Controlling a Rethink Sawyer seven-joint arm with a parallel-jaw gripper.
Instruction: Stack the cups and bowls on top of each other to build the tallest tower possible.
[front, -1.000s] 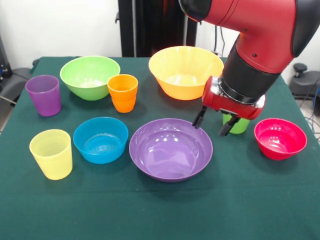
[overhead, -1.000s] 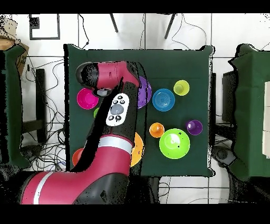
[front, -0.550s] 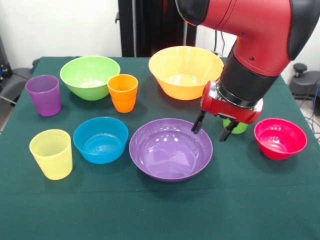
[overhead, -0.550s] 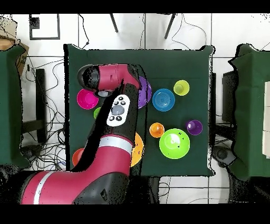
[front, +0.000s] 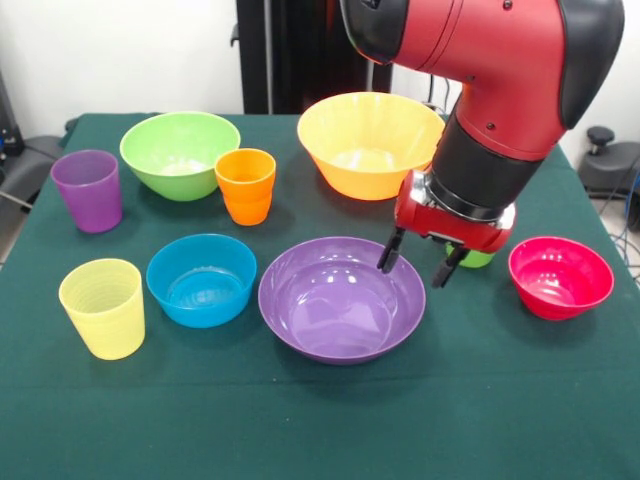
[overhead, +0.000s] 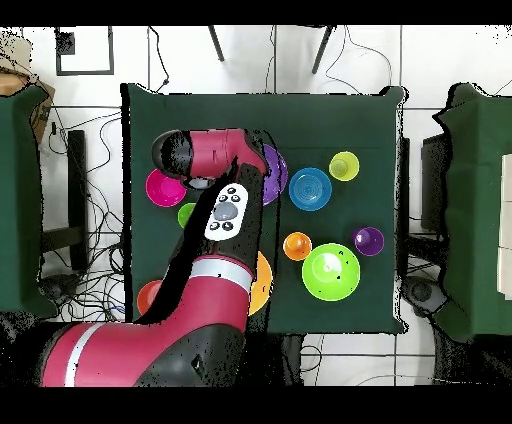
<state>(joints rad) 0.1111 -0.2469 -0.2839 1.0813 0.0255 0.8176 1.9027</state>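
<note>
Gripper (front: 413, 266), open and empty, hovers over the purple bowl's (front: 341, 300) far right rim.

The front view sits low and close across the tabletop (front: 300, 420), angled slightly down, so the green cloth fills most of the frame and the arm (front: 480, 70) drops in from the upper right. The overhead view looks straight down from much higher, taking in the whole tabletop (overhead: 330, 110), surrounding floor and cables. Both share the tabletop, though the arm (overhead: 215, 250) probably hides part of it from above.
</note>
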